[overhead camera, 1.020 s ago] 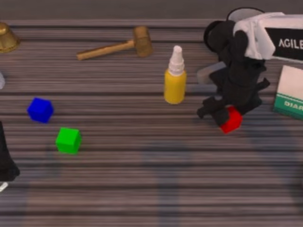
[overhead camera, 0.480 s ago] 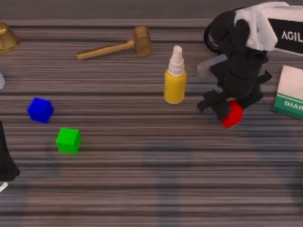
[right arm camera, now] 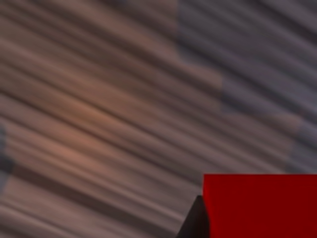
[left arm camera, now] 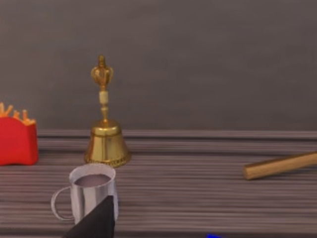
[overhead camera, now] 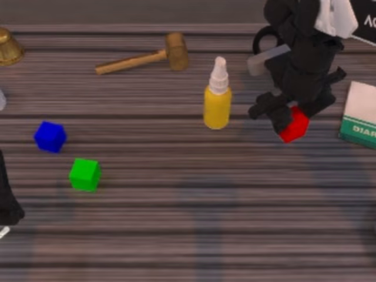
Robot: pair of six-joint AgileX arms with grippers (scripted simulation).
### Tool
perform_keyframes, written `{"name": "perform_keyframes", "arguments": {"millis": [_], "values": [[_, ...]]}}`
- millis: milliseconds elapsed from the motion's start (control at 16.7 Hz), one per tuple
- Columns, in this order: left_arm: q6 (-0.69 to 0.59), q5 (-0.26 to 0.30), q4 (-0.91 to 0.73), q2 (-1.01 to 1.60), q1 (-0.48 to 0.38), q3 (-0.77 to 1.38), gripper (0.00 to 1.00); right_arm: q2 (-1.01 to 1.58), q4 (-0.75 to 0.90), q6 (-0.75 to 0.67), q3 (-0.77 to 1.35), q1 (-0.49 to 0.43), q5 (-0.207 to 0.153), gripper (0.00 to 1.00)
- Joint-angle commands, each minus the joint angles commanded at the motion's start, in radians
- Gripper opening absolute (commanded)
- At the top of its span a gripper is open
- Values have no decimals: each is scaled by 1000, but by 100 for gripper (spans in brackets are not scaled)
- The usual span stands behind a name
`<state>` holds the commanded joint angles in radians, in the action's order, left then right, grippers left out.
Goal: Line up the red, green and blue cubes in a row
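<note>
Gripping one red cube [overhead camera: 295, 127], the right gripper [overhead camera: 286, 120] hung over the right side of the table [overhead camera: 194, 235], its dark fingers clenched on the block; whether the cube touched the wood could not be told. The right wrist view showed that same red cube filling one corner above streaked wooden planks. At the near left edge sat the parked left gripper [overhead camera: 8, 202], and whether its fingers were parted or closed could not be told. One green cube [overhead camera: 84, 174] lay on the left side of the table, with one blue cube [overhead camera: 50, 136] near it, a little farther back and further left, the two apart. That made three cubes in all, not in a row, the red one well apart from the other two. One yellow bottle [overhead camera: 217, 97] stood upright near the middle. One white and green box [overhead camera: 359, 114] lay at the right edge. Farther back lay one wooden mallet [overhead camera: 150, 55]. One gold bell [left arm camera: 105, 124] stood at the far left, with one metal mug [left arm camera: 90, 198] and one red fries carton [left arm camera: 17, 139] near it
</note>
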<state>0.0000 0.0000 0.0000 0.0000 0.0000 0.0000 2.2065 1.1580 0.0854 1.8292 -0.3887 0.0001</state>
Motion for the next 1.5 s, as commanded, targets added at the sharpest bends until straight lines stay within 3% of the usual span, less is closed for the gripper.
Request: {"name": "perform_keyframes", "arguments": {"millis": [240,420,1140,1500], "values": [[0,0,0,0,0,0,100,10,4,-36,11,-18,1,0],[0,0,0,0,0,0,100,31,28,-163,52,-94,5,0],[0,0,0,0,0,0,100,102,152,-997,222,-546,28,0],[0,0,0,0,0,0,100,98,159,-1085,242,-603,33,0]]}}
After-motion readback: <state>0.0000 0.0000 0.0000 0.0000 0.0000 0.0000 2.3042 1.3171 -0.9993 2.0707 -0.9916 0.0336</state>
